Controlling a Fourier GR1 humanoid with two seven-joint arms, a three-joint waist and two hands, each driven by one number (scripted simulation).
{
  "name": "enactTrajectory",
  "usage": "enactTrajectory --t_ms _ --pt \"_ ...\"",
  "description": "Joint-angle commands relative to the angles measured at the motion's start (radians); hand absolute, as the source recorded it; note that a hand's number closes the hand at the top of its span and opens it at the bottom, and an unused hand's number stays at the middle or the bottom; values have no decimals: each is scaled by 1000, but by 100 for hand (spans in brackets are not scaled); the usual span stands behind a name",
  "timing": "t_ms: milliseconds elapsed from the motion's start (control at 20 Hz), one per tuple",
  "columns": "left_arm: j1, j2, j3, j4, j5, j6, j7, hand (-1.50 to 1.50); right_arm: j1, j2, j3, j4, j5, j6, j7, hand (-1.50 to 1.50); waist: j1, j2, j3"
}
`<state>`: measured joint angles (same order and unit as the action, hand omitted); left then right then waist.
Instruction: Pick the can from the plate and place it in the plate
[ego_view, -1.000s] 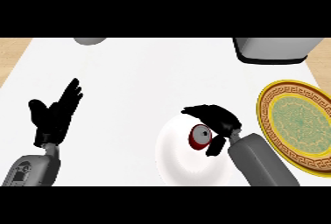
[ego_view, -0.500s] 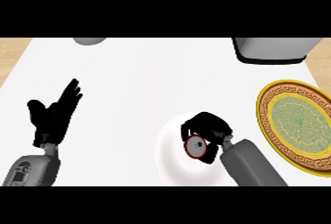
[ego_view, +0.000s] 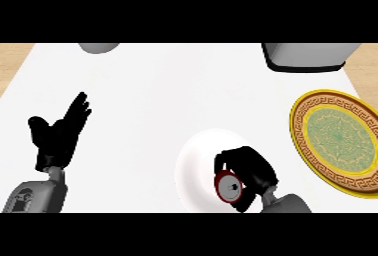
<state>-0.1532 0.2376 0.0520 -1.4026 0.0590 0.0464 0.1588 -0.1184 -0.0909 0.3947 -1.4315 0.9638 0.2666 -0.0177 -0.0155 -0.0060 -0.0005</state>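
A red can (ego_view: 229, 187) with a silver top is held over a white plate (ego_view: 198, 155) near the view's lower middle. My right hand (ego_view: 249, 167) sits over the plate with its fingers curled round the can, hiding most of its body. A gold-rimmed plate (ego_view: 341, 140) with a green patterned centre lies at the right edge. My left hand (ego_view: 60, 134) rests open at the left, fingers pointing up, away from both plates.
A grey appliance with a dark base (ego_view: 308, 56) stands at the back right. A grey rounded object (ego_view: 98, 47) shows at the back left edge. The white counter (ego_view: 177, 95) spreads between them, with wooden floor at both sides.
My right hand has drawn back toward the lower edge over the white plate, and its fingers have closed round the can. The left hand has stayed still.
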Motion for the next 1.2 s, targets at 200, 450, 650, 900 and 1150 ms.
enactTrajectory --t_ms 200,450,650,900,1150 --pt "-7 4 7 -8 -5 5 16 0 170 -21 -29 -381 111 -248 107 150 -21 -4 0" --pt "30 15 22 -8 13 -25 -20 0 229 -5 -78 -571 223 -417 182 150 -14 -3 0" --pt "5 -17 -7 -19 -18 5 1 0 215 12 -186 -630 188 -391 257 150 8 4 1" --pt "21 0 8 -53 -10 -18 22 0 190 -6 -349 -653 6 -352 266 150 15 5 1" --pt "3 -21 6 -4 -18 -22 -10 0 83 -97 -578 -450 -179 -363 184 150 18 8 1"
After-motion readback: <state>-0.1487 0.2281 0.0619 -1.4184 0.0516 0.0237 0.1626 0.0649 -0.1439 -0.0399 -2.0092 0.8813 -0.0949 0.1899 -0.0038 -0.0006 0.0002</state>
